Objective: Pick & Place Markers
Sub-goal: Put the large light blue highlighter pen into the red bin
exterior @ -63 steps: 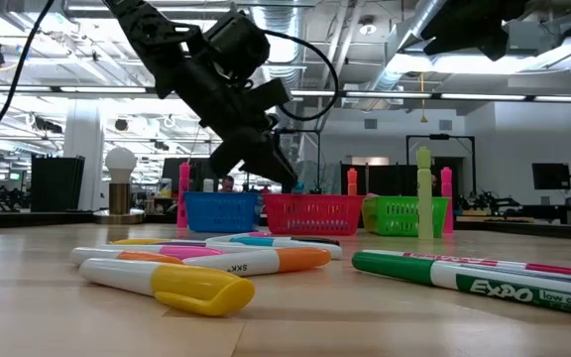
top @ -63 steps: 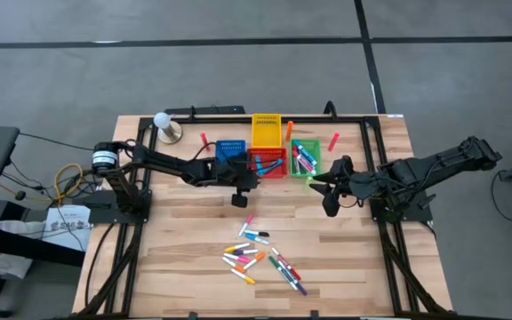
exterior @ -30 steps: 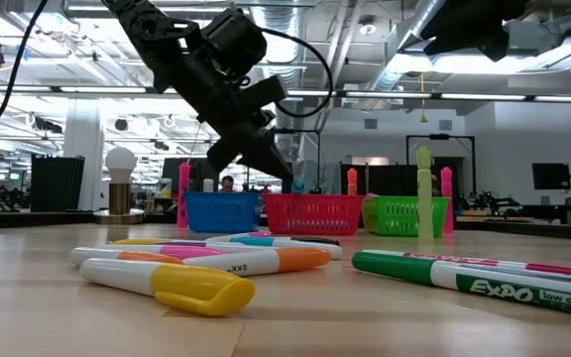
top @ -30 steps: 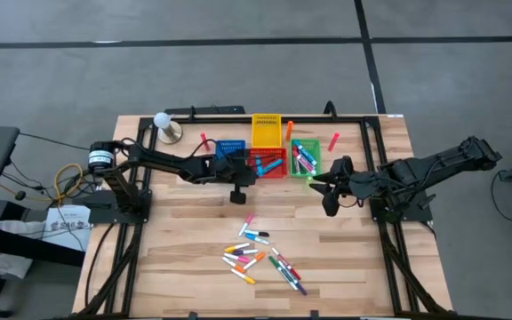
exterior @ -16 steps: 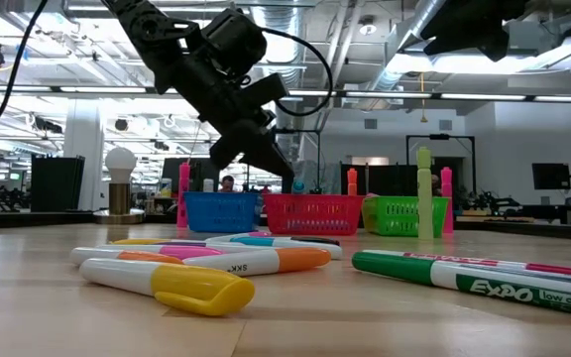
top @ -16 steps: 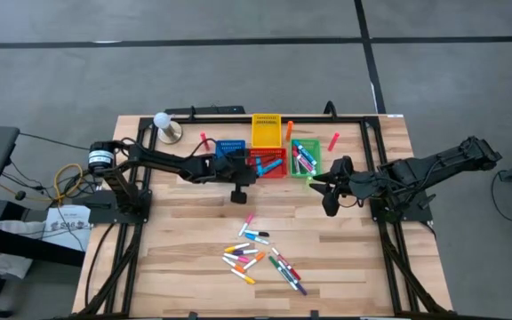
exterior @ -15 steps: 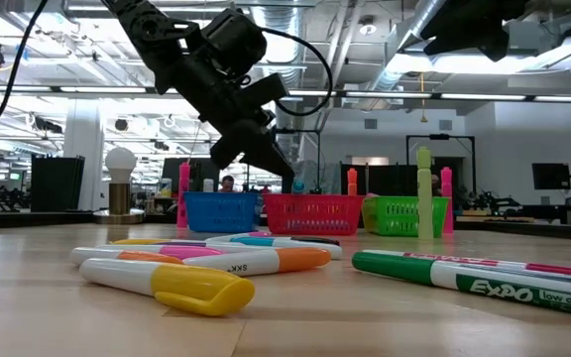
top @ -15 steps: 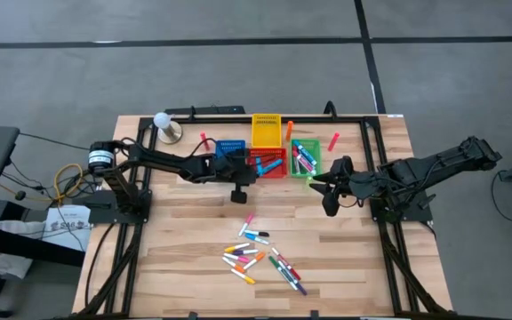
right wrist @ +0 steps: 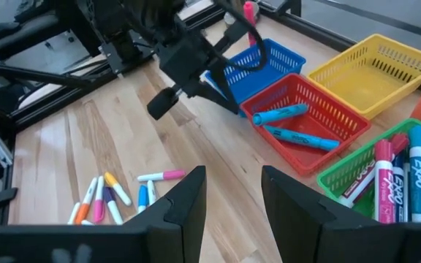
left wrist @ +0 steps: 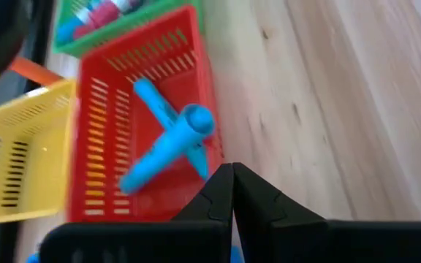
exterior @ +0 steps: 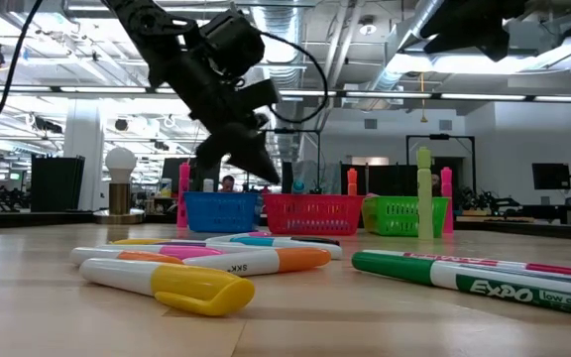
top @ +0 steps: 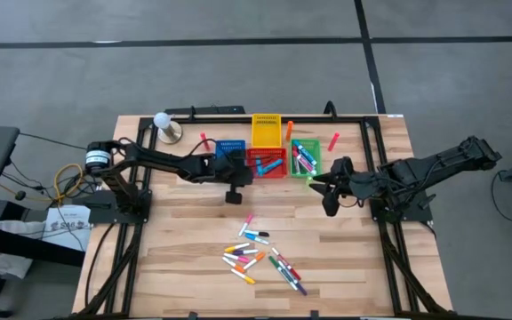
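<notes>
Pale wood-grain table, slotted plastic bins, glossy markers

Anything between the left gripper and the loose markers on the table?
Nothing visible. The left gripper, shut and empty, hangs by the red bin; bare wood separates it from the marker pile nearer the front edge.

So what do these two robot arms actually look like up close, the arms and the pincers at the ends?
Both arms are matte black, built from slim jointed segments. The left arm has a silver-ringed joint at its base and a thin black cable looping off it. The left gripper ends in two flat, angular dark fingers; the right gripper has two broader, blocky dark fingers. No markings are readable.
</notes>
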Available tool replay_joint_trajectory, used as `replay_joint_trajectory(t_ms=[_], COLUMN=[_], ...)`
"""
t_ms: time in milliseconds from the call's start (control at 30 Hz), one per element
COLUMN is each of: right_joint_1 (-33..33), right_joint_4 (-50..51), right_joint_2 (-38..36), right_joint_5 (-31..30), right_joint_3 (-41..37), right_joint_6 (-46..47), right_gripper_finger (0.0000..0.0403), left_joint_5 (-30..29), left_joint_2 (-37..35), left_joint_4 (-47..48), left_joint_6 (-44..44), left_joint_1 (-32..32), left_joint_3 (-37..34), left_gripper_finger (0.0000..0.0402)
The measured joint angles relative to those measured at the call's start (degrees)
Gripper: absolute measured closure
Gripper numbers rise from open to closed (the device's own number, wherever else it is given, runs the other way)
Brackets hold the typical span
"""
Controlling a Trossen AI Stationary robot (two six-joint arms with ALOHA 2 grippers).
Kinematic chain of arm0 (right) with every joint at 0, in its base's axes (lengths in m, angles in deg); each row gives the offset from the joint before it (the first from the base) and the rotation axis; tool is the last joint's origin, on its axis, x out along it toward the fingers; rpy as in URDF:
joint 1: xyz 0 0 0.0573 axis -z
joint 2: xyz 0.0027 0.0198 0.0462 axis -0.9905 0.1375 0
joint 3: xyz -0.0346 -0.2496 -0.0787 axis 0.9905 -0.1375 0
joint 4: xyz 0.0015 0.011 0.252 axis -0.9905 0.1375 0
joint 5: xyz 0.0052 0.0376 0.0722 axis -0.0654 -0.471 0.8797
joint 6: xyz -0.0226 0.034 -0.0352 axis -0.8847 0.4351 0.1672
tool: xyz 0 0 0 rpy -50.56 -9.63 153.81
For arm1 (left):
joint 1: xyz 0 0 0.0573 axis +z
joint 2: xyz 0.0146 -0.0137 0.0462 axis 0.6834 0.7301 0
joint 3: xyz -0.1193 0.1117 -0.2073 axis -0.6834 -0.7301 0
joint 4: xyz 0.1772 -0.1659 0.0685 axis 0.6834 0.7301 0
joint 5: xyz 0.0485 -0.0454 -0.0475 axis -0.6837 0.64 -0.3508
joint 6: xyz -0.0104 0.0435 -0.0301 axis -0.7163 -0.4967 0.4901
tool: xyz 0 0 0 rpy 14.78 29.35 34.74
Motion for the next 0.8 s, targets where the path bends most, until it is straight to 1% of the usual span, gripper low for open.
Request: replay_joint_trajectory(t_ms=[100, 200, 433, 500, 600, 800], right_joint_1=[0.1, 0.1, 0.1, 0.1, 0.1, 0.1], right_joint_4=[0.0, 0.0, 0.0, 0.0, 0.0, 0.0], right_joint_2=[0.0, 0.0, 0.0, 0.0, 0.0, 0.0], right_joint_5=[0.0, 0.0, 0.0, 0.0, 0.0, 0.0], right_joint_3=[0.0, 0.0, 0.0, 0.0, 0.0, 0.0], right_joint_6=[0.0, 0.0, 0.0, 0.0, 0.0, 0.0], right_gripper_finger=[0.0278, 0.0278, 0.0278, 0.0278, 0.0278, 0.0278], left_joint_5=[1.4, 1.5, 1.5, 3.5, 4.9, 4.0], left_joint_2=[0.5, 1.7, 1.6, 2.3, 4.4, 6.6], left_joint_4=[-1.0, -2.6, -8.4, -9.7, -9.8, -9.8], left_joint_6=[0.0, 0.2, 0.1, 0.2, 0.3, 0.0], left_joint_1=[0.0, -0.3, 0.0, 0.5, 0.8, -0.5], left_joint_3=[-0.1, -0.1, -0.1, 0.0, 0.0, 0.7], left_gripper_finger=[0.0395, 0.0395, 0.0395, 0.0395, 0.0395, 0.0395])
